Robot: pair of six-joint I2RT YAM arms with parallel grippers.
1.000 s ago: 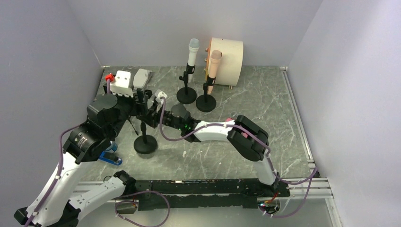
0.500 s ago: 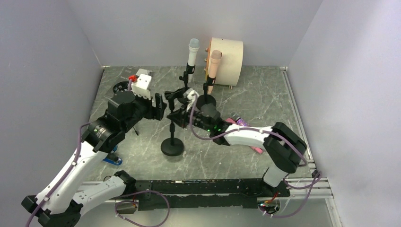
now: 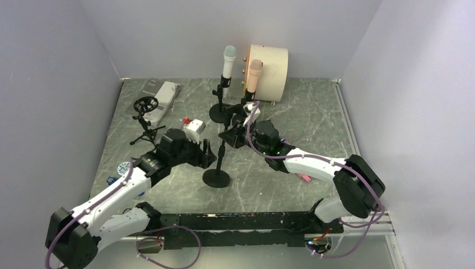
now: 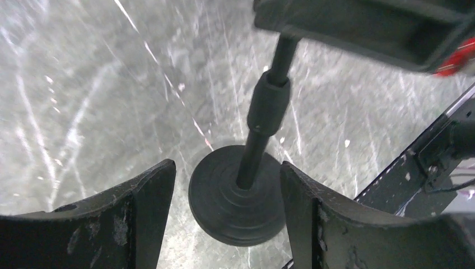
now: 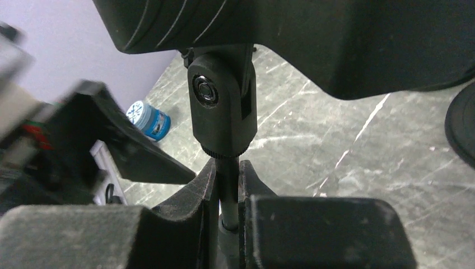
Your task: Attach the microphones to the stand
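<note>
The grey marbled table [image 3: 319, 129] carries a beige drum-shaped case [image 3: 269, 64] at the back wall. The right gripper [image 5: 227, 185] is clamped on the thin pole of an empty black microphone stand [image 3: 216, 179] mid-table. The left gripper [image 4: 227, 174] hovers beside it, jaws apart, the round base showing between them. The white microphone [image 3: 228, 61] and peach microphone [image 3: 254, 75] sit upright in two rear stands. A pink microphone [image 3: 303, 177] lies partly hidden beside the right arm.

Bare stand [image 3: 216, 178] blocks centre; loaded stands [image 3: 219, 114] crowd rear; right tabletop [image 3: 313, 112] free.
</note>
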